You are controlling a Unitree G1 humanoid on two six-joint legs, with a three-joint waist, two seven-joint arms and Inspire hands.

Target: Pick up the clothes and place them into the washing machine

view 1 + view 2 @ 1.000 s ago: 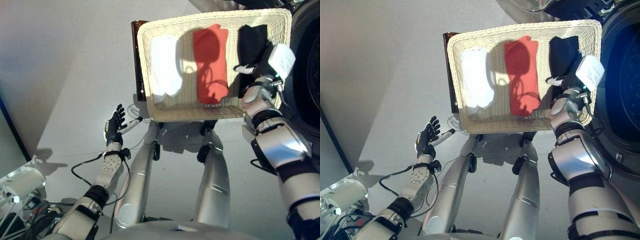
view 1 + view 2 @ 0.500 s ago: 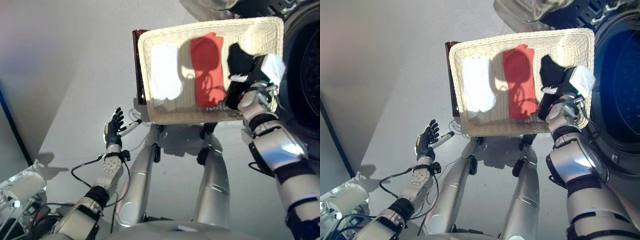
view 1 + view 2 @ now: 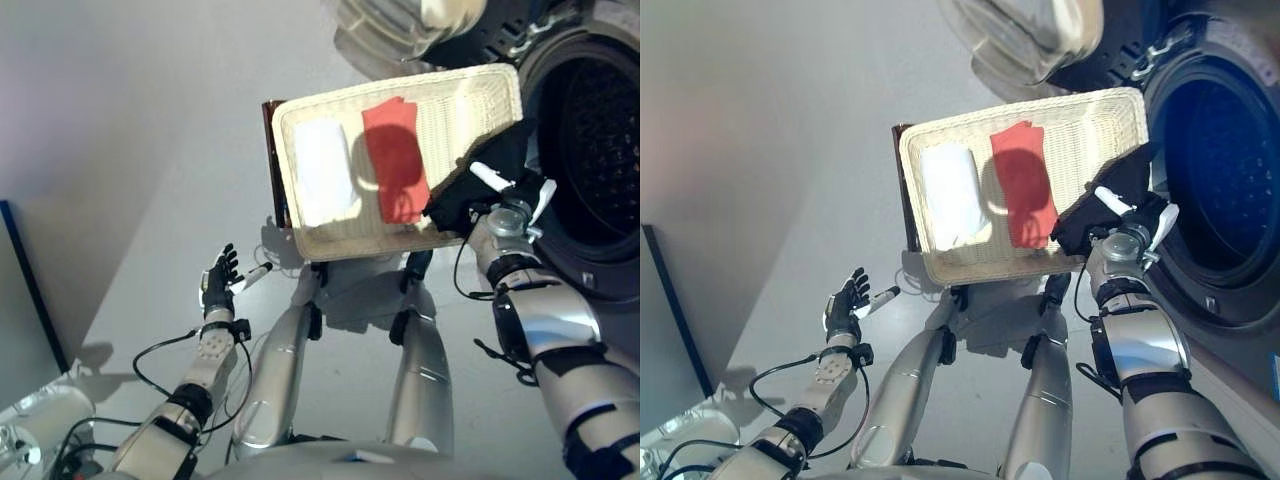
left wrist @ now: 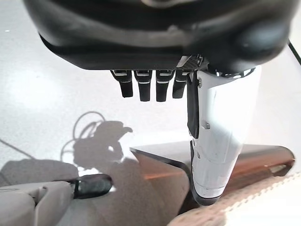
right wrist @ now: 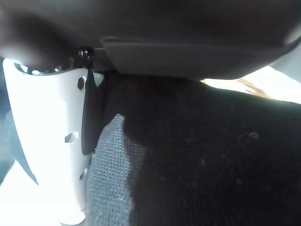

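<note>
A shallow wicker basket (image 3: 300, 115) rests on a low dark brown box (image 3: 271, 160) beside the washing machine (image 3: 600, 150), whose door is open. A white cloth (image 3: 325, 172) and a red cloth (image 3: 395, 160) lie flat in it. My right hand (image 3: 503, 200) is shut on a black cloth (image 3: 460, 197) and holds it up over the basket's right front corner, close to the drum opening. In the right wrist view the black cloth (image 5: 202, 155) lies against the palm beside the white thumb cover (image 5: 47, 141). My left hand (image 3: 218, 282) hangs open and empty over the floor, left of the box.
The machine's round door (image 3: 400, 30) stands open above the basket's far edge. The box (image 4: 160, 160) and the basket rim (image 4: 244, 207) show past my left hand's fingers (image 4: 150, 87). A light grey panel with a dark edge (image 3: 25, 280) stands at the far left.
My right hand has closed on the black cloth and lifted it out of the basket's right end toward the machine. The camera has shifted. The left hand stays idle.
</note>
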